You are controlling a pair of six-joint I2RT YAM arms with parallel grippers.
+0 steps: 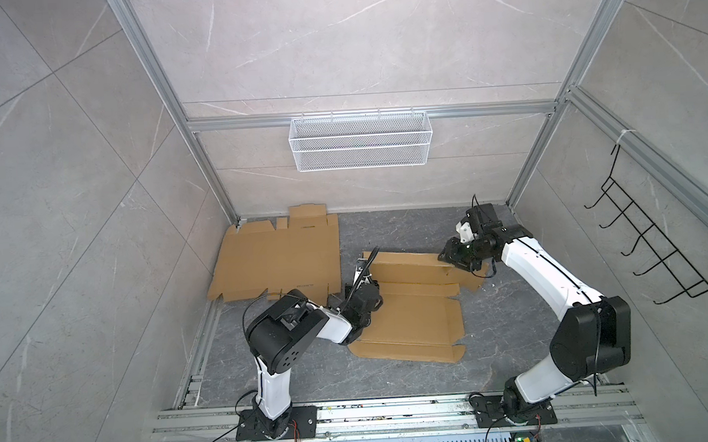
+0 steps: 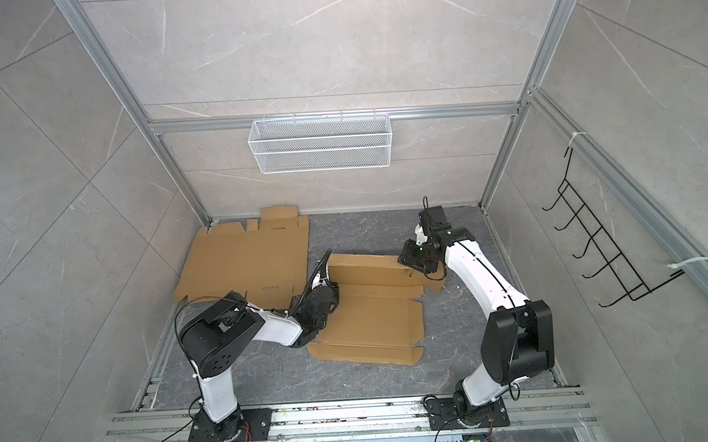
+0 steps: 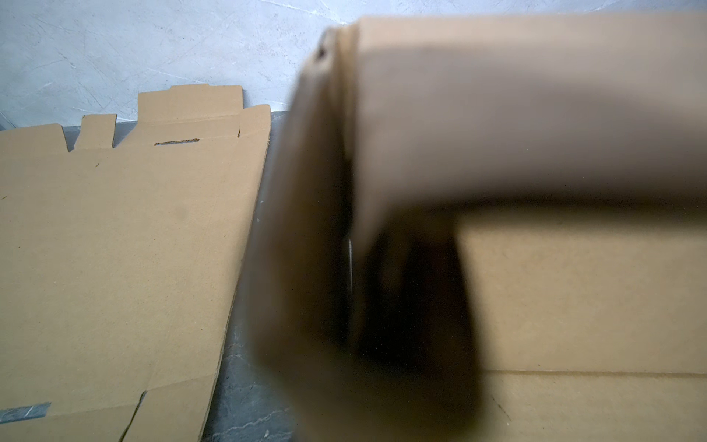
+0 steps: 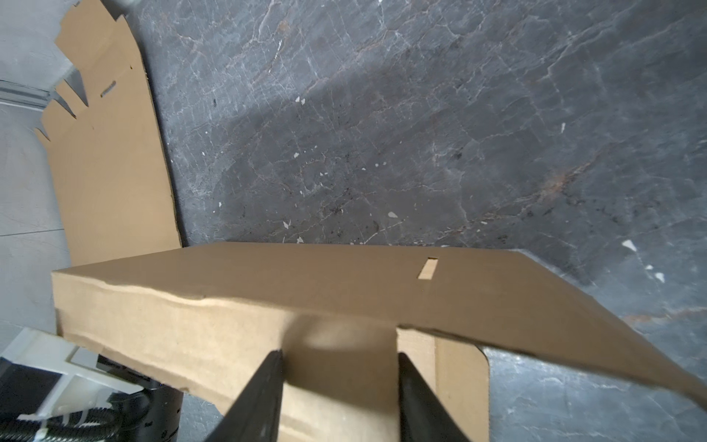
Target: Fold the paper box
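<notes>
On the bench (image 1: pixel 516 326), I am bracing the paper box (image 1: pixel 416 322) with the left pincer (image 1: pixel 363 277) clenched; the right pincer (image 4: pixel 338 367) is hovering released, raised flap (image 4: pixel 267 283) just ahead, likely for folding.

A paper box (image 3: pixel 535 114), part folded and badly blurred by closeness, fills one side of the left wrist view. One raised panel (image 3: pixel 298 229) stands on edge and another spans across above a flat panel marked by a crease (image 3: pixel 593 372). A dark shape (image 3: pixel 405 298) under the fold is too blurred to identify. Beside the box, apart from it, a flat cardboard blank (image 3: pixel 114 248) lies on the dark marbled desk (image 3: pixel 245 382). Its tabs (image 3: pixel 191 103) and a narrow slot (image 3: pixel 176 142) are at the desk's far edge, against the pale wall (image 3: pixel 114 46).
</notes>
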